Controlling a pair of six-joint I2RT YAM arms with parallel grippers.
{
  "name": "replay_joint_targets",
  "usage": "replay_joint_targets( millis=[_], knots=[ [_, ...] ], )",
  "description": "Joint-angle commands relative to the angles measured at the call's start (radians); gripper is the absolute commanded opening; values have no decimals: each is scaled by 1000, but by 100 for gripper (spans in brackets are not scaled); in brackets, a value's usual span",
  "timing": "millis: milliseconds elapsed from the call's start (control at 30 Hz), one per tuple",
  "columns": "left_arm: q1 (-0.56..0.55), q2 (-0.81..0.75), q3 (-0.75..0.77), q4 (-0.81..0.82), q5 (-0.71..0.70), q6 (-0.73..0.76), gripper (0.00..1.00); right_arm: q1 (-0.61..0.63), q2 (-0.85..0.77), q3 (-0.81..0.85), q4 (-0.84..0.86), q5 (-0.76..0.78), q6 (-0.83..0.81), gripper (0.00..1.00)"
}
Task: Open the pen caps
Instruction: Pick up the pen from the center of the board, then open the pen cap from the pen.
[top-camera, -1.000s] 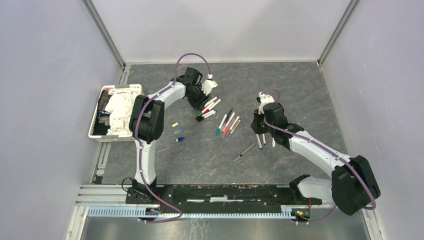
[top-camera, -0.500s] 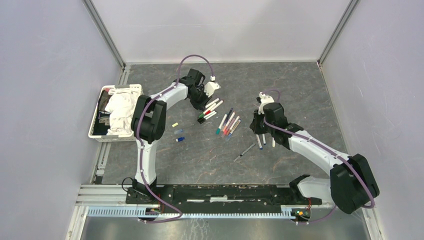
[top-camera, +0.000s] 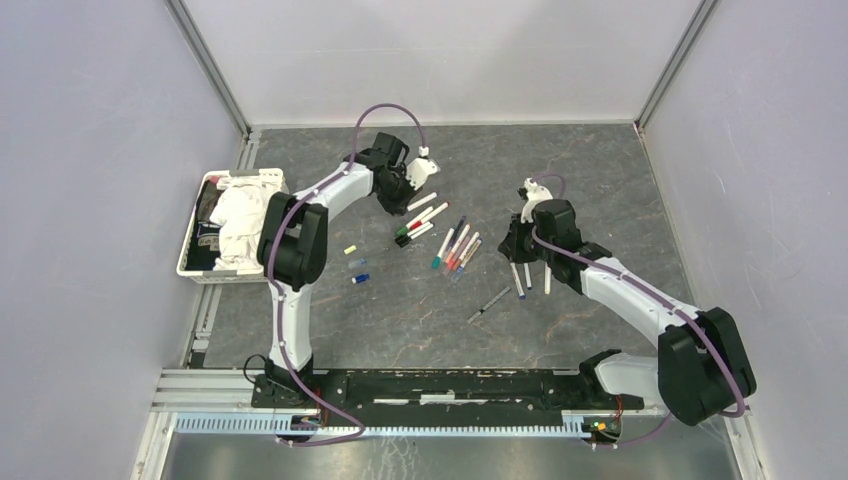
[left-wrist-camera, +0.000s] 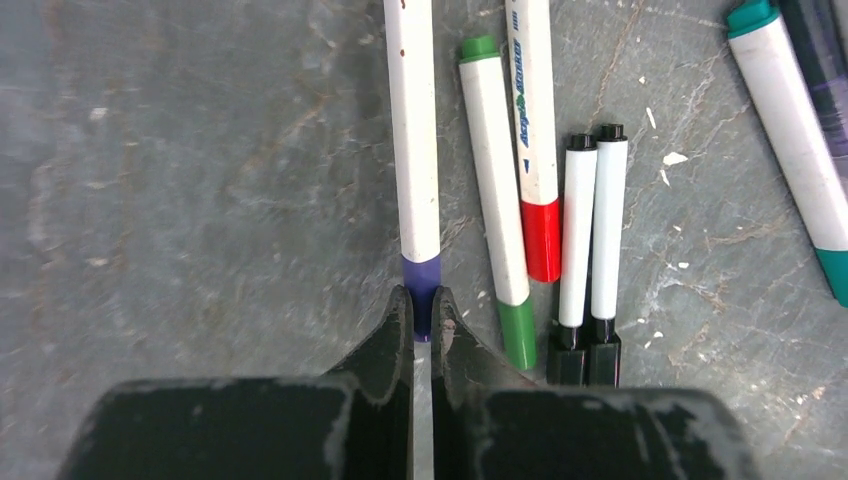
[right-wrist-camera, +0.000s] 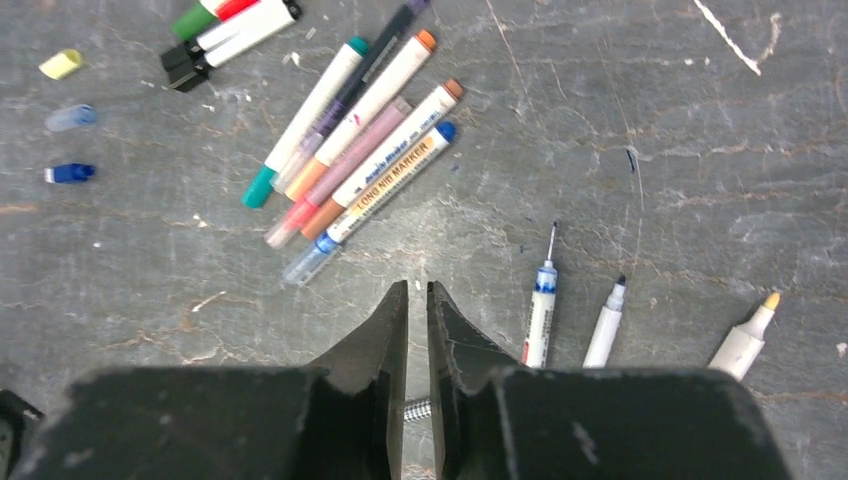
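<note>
- Left gripper: jaws pinched together on the purple cap of a white pen. The fingertips clamp the cap's near end. The barrel runs straight away from the claw and lies on the grey table.
- Just right of that pen, side by side on the table, lie a green-capped pen, a red-capped pen and two thin black-capped pens that touch each other. All four have their caps on.
- A teal-ended pen lies farther right, at an angle and partly out of frame.
- Right gripper: jaws drawn nearly together with only a narrow slit between them, and nothing held. It hangs over bare table.
- Ahead and to the left of it lies a bundle of capped pens, packed tight, with teal, orange, pink and blue ends.
- Just right of its fingers lie three uncapped pens with bare tips, apart from one another. The outermost has a yellow nib.
- At the far left of the right wrist view lie three loose caps, apart from the pens: a yellow cap, a pale clear cap and a blue cap.
- From above, the two grippers stand well apart, with the bundle between them. A white basket holding white cloth sits at the table's left edge, beside the left arm.
</note>
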Motion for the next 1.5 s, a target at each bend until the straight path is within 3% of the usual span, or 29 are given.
replay_joint_targets(
  millis=[0,267,333,467,600,800,1033,1167,1467],
  knots=[
    [-5,-135,91,-39,-27,14,2,-29,3,72,47,-106,-18,19],
    [-19,-281,79,-254,82,141,2,-79,38,146,105,-398,-39,45],
    [-27,-341,17,-320,119,213,2,-82,62,179,113,-491,-52,55],
    [-74,-502,-184,-397,151,375,2,-82,95,185,175,-678,-22,63],
    [-136,-648,-325,-437,159,454,2,-50,116,151,236,-818,6,64],
    [-231,-737,-401,-449,167,477,2,44,201,166,194,-859,4,64],
    [-289,-747,-408,-426,143,483,2,110,298,183,232,-908,58,62],
    [-308,-748,-409,-418,126,486,2,154,300,141,374,-942,152,63],
    [-330,-742,-410,-407,111,487,2,229,367,158,386,-928,171,62]
  ],
)
